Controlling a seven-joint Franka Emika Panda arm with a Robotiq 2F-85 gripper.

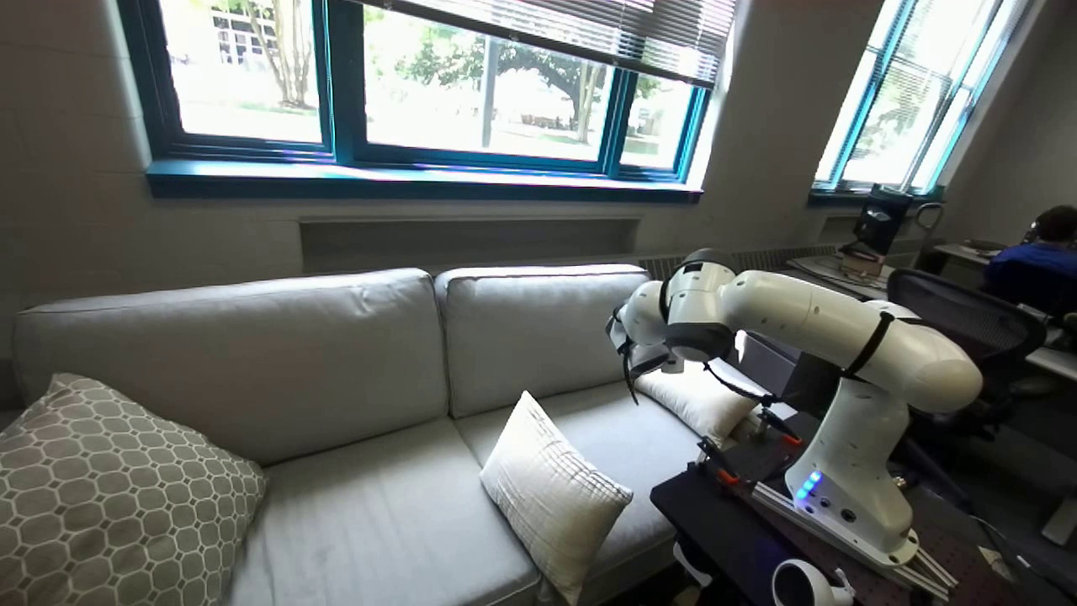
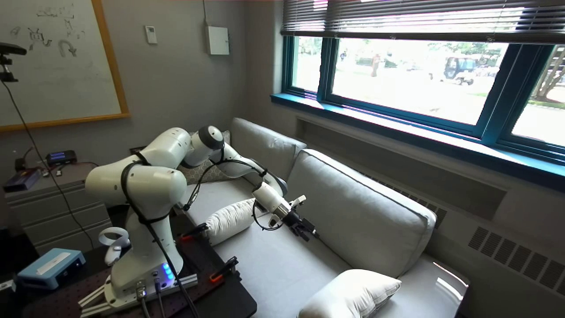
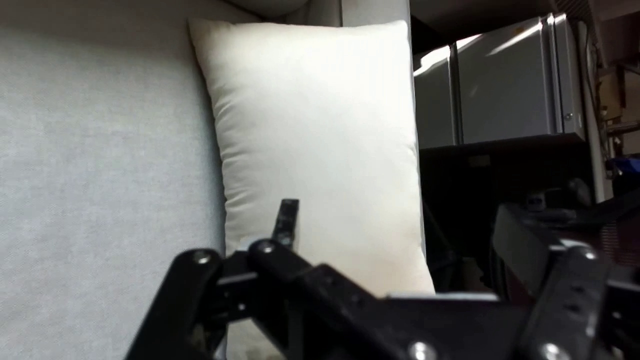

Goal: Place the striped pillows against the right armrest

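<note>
A: State of the gripper [image 2: 310, 234]?
B: Jaws spread fully, holding nothing; gripper hangs over the sofa [image 1: 379, 522], apart from striped pillow 1 [image 1: 551, 498] and striped pillow 2 [image 2: 351, 296].
A: Location of striped pillow 1?
B: Tilted, at the sofa's front edge, with 1 lower corner overhanging.
A: Location of striped pillow 2?
B: At the sofa's right end. In the wrist view, a pale strip of the right armrest [image 3: 376, 12] shows beside it; contact cannot be told.
A: Other items?
B: Lattice pillow [image 1: 126, 497], at the sofa's left end.
</note>
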